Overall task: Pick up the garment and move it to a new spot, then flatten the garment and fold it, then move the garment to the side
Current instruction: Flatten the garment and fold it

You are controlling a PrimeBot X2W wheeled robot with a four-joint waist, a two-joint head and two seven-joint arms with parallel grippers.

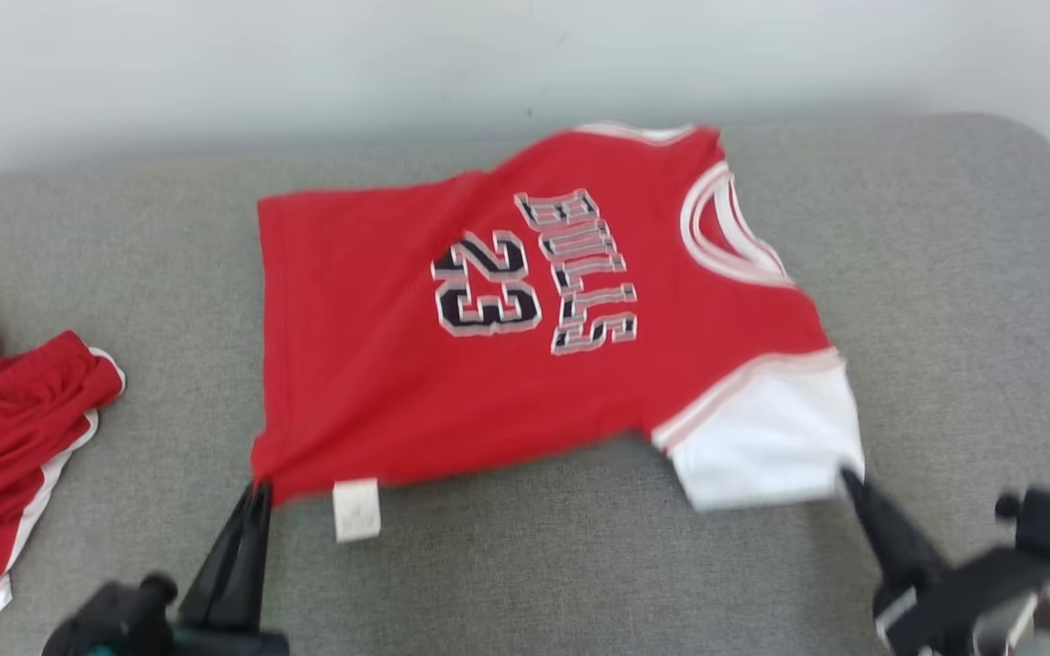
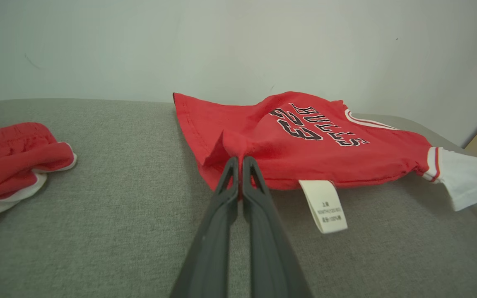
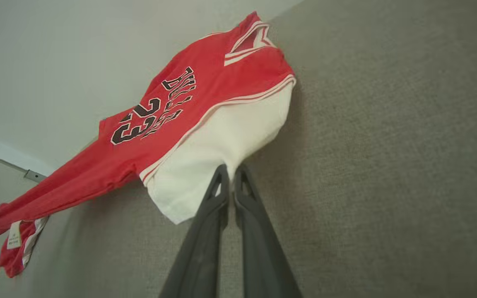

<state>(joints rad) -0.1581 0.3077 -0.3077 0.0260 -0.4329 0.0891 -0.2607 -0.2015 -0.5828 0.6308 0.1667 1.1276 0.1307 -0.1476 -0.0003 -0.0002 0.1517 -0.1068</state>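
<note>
The left gripper (image 1: 260, 490) is pinching the near hem corner of the red jersey (image 1: 488, 364) while the right gripper (image 1: 849, 476) is clamping its white sleeve (image 1: 766, 442), the garment lying spread on the grey cushion (image 1: 944, 319). Both arms are reaching forward, fingers low and angled toward the shirt's near edge. Flattening it well is likely calling for an even pull outward, both grips tensioning together so nothing skews

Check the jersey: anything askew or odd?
Jersey lies askew, not flat: its hem corner bunches where the left gripper pinches it, the care tag hangs out below the hem, and the right gripper pinches the white sleeve. No damage seen.
</note>
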